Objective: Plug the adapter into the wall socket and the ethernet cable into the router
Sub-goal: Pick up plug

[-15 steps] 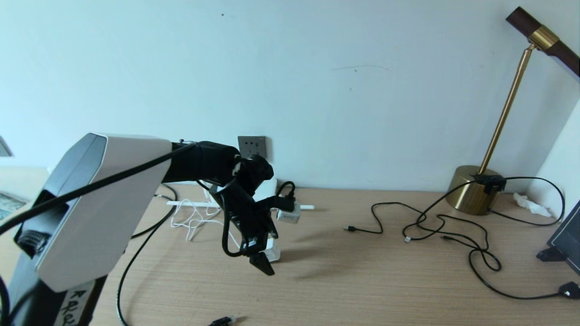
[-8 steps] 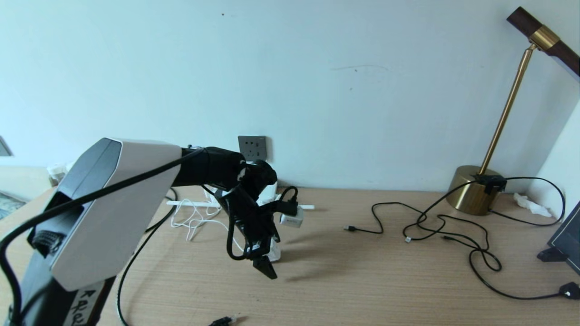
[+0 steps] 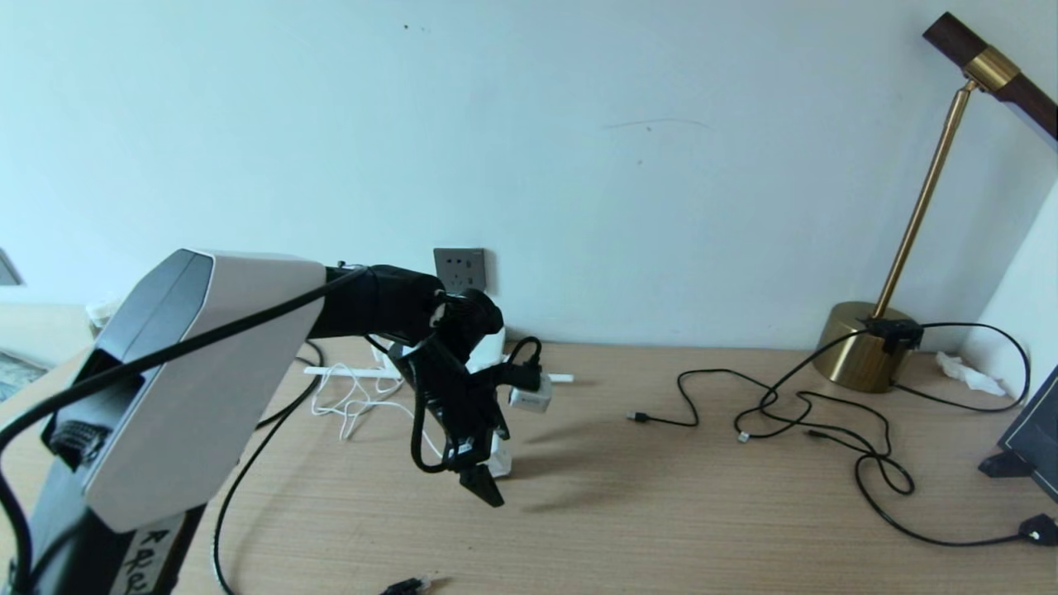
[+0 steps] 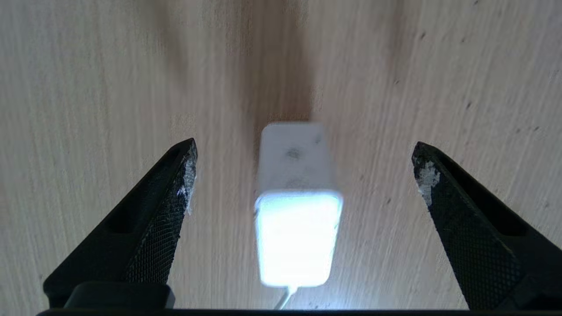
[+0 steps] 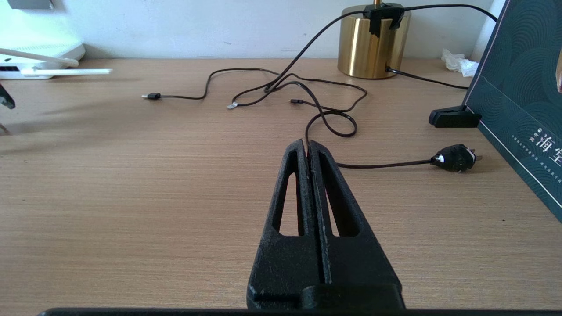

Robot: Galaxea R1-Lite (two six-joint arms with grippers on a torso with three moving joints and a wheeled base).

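The white cube adapter [image 4: 298, 219] stands on the wooden desk with its thin white cord [image 4: 285, 302] trailing from it. My left gripper [image 4: 304, 144] is open and points down astride it, each finger well clear of its sides. In the head view the adapter [image 3: 501, 465] shows just beside the lower finger [image 3: 481, 485]. The dark-grey wall socket [image 3: 460, 269] sits on the wall behind the arm. The white router [image 3: 493, 345] is mostly hidden by the wrist. The black ethernet cable [image 3: 227, 504] ends in a plug [image 3: 407, 586] at the desk's near edge. My right gripper [image 5: 306, 145] is shut and empty, low over the desk.
Thin black cables [image 3: 793, 413] sprawl across the right half of the desk, one ending in a black plug [image 3: 1038, 529]. A brass lamp [image 3: 864, 355] stands at the back right. A dark box [image 3: 1033, 438] leans at the right edge. Loose white cord [image 3: 351, 401] lies near the router.
My left arm has shifted slightly right and lower over the adapter, then held nearly still. The adapter and cables have not moved.
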